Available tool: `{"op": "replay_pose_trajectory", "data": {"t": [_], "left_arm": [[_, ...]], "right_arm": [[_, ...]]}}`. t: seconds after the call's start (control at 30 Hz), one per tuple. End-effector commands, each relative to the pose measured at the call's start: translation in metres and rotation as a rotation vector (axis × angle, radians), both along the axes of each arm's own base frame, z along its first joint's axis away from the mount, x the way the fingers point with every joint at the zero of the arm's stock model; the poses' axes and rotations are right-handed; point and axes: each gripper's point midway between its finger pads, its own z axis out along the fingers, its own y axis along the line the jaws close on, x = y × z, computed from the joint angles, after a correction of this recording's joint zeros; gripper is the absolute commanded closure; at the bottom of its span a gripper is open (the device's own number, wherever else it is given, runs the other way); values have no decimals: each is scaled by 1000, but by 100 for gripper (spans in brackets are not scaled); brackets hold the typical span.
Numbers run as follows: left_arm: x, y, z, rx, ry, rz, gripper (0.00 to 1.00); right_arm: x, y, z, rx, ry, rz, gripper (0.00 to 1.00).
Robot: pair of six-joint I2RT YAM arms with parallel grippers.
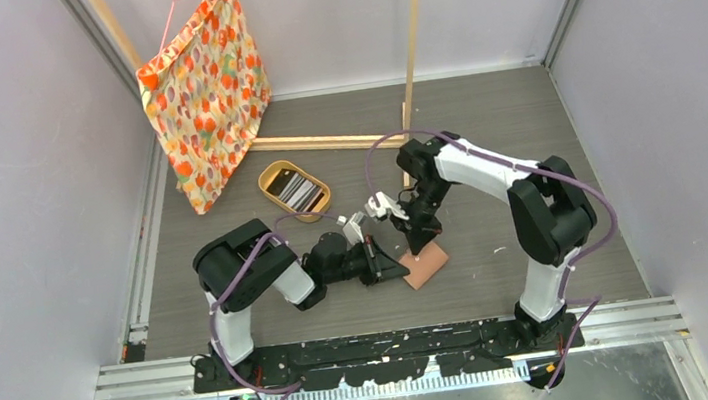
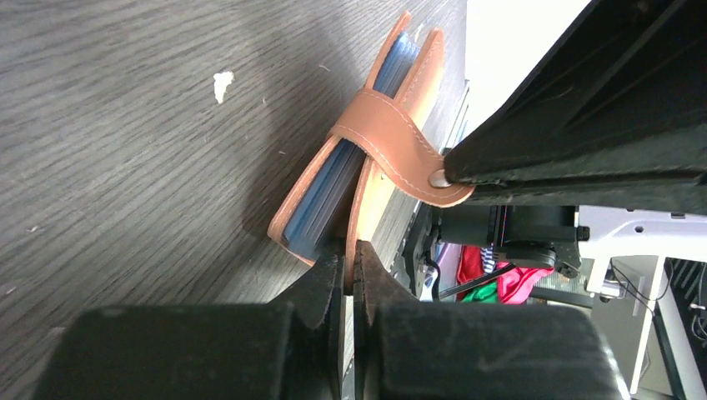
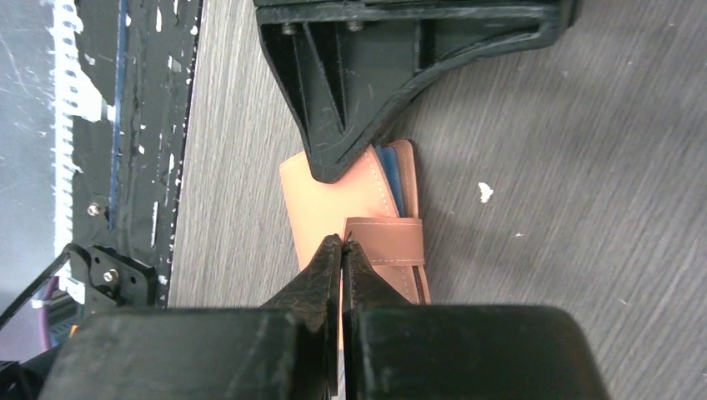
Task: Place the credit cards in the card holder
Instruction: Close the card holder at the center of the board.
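The salmon-brown card holder [image 1: 428, 270] lies half folded on the grey table between both arms. In the left wrist view my left gripper [image 2: 350, 254] is shut on the near edge of one leather flap of the card holder [image 2: 373, 200]; blue layers [image 2: 333, 179] show between the flaps. Its snap tab [image 2: 388, 137] arches over the top. My right gripper [image 3: 343, 243] is shut on the free end of that tab [image 3: 388, 242], above the card holder [image 3: 313, 192]. Several credit cards [image 1: 301, 192] lie in the oval tray at the back.
The oval tan tray [image 1: 270, 182] sits behind my left gripper [image 1: 400, 265]. A flowered cloth bag [image 1: 206, 86] hangs at the back left beside a wooden frame [image 1: 328, 142]. Walls close in both sides. My right gripper [image 1: 424, 244] hangs just over the holder.
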Motion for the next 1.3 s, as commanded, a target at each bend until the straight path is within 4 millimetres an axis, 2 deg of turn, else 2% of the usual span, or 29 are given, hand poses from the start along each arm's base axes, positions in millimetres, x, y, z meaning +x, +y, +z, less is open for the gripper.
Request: {"op": "replay_pose_trajectory", "data": {"t": [0.0, 0.13, 0.33, 0.67, 0.97, 1.27], "left_arm": [[6, 8, -15, 37, 26, 47, 100], [6, 7, -14, 30, 28, 47, 100], [6, 3, -12, 19, 30, 35, 100], [6, 0, -10, -3, 37, 28, 100], [5, -1, -10, -7, 39, 20, 100], [6, -3, -9, -23, 46, 21, 100]], "right_arm": [[-10, 1, 0, 40, -77, 18, 99], [-10, -9, -16, -9, -124, 25, 99], [-6, -15, -27, -36, -164, 29, 99], [-2, -18, -33, -26, -222, 43, 99], [12, -12, -23, 41, -363, 7, 99], [8, -15, -30, 48, -382, 27, 99]]}}
